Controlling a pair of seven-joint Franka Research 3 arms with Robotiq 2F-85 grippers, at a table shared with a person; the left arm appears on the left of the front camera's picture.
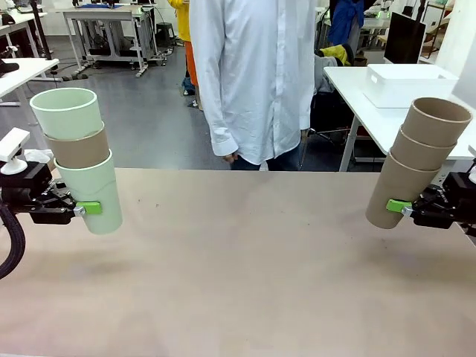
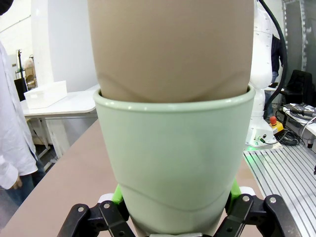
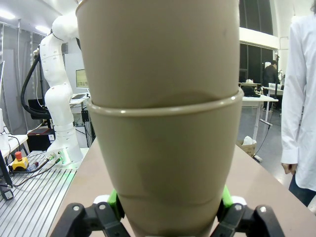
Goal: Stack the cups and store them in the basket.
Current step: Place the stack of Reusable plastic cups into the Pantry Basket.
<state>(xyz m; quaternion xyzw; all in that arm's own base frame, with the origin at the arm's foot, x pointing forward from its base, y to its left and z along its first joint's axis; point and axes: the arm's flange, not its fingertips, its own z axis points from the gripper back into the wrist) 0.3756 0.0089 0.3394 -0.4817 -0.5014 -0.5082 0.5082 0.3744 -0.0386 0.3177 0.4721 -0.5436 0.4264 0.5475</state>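
Left gripper (image 1: 91,207) clamped on the lowest cup of the mixed stack (image 1: 76,160), mint under tan under mint, held clear above the table (image 1: 245,282) at its left edge and near upright. Right gripper (image 1: 399,206) likewise grasping the bottom cup of the tan stack (image 1: 418,160), three high and also off the table, leaning out to the right. Basket (image 1: 409,83) sits on a separate white side table (image 1: 357,97) at far right, well apart from both stacks. Person (image 1: 253,82) stands at the far edge, between them. Risk, as I judge it: each grip is on the bottom cup alone and the upper cups are merely nested. A tilt or quick swing toward the basket could shake them loose, the leaning tan stack first. A stack lowered aslant might also catch the basket rim. Wrist views add what the front view lacks: green pads (image 2: 117,193) on both flanks of the bottom cup, seated low near its base. The front view supplies full stack height and the lean.
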